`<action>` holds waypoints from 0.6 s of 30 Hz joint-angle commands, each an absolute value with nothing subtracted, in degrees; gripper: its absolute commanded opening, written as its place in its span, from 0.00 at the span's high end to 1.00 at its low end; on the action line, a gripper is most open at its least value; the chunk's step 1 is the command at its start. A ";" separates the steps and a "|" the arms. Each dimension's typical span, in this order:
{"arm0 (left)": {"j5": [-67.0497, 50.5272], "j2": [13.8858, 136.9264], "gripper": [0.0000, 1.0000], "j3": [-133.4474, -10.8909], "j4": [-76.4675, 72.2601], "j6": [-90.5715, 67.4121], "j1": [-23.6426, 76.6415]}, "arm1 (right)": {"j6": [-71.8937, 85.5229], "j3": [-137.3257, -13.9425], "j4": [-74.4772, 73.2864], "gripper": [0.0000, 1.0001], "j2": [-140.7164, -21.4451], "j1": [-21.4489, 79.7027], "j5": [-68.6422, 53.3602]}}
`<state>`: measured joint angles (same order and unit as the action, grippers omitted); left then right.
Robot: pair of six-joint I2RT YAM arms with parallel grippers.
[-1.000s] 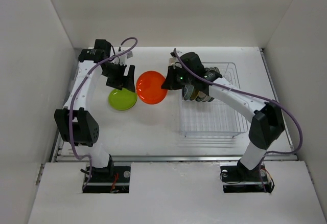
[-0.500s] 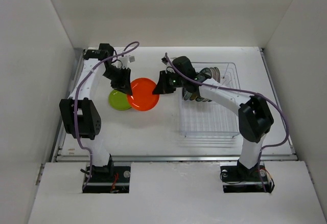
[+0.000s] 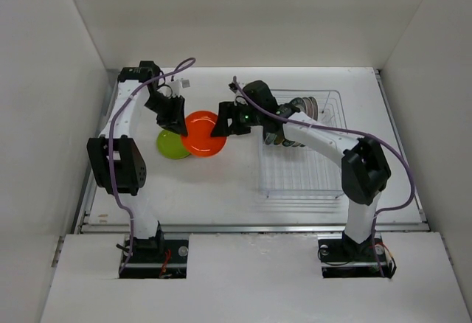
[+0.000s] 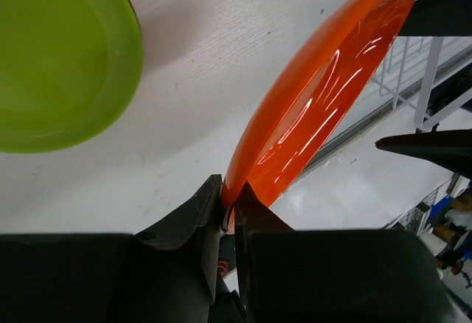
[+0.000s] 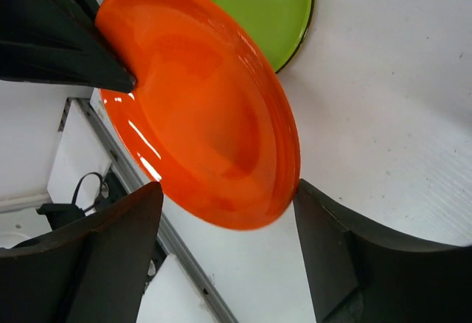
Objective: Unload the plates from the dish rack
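Observation:
An orange plate (image 3: pixel 203 135) hangs tilted above the table between both arms. My left gripper (image 3: pixel 179 125) is shut on its left rim; in the left wrist view the jaws (image 4: pixel 232 205) pinch the edge of the orange plate (image 4: pixel 317 102). My right gripper (image 3: pixel 223 122) is open, its fingers standing either side of the plate's right rim (image 5: pixel 199 102) without clamping it. A lime green plate (image 3: pixel 171 144) lies flat on the table, partly under the orange one. The white wire dish rack (image 3: pixel 306 183) sits to the right, with several plates (image 3: pixel 291 137) upright in its far end.
White walls close in the table on the left, back and right. The rack's wires (image 4: pixel 435 80) show just beyond the orange plate. The table's metal front rail (image 3: pixel 251 227) runs along the near edge.
The right gripper carried the orange plate leftward from the rack. The left gripper closed on its rim, and the right gripper then opened and let go.

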<state>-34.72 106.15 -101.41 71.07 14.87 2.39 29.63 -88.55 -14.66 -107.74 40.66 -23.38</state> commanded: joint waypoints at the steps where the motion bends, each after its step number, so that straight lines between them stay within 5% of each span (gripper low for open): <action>1: -32.96 106.26 1.00 -102.31 69.88 13.10 -0.86 | 29.53 -93.16 -17.13 0.23 -107.84 41.31 -20.66; 12: -23.91 113.99 1.00 -103.54 68.99 7.12 -9.76 | 30.06 -98.53 -31.46 0.20 -98.97 41.31 5.41; 18: -20.31 119.52 1.00 -104.06 68.47 5.98 -9.76 | 30.06 -97.39 -34.37 0.19 -92.38 41.31 10.20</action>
<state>-22.33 118.98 -101.47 67.26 7.03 -10.31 29.87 -95.20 -32.16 -96.79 40.95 4.49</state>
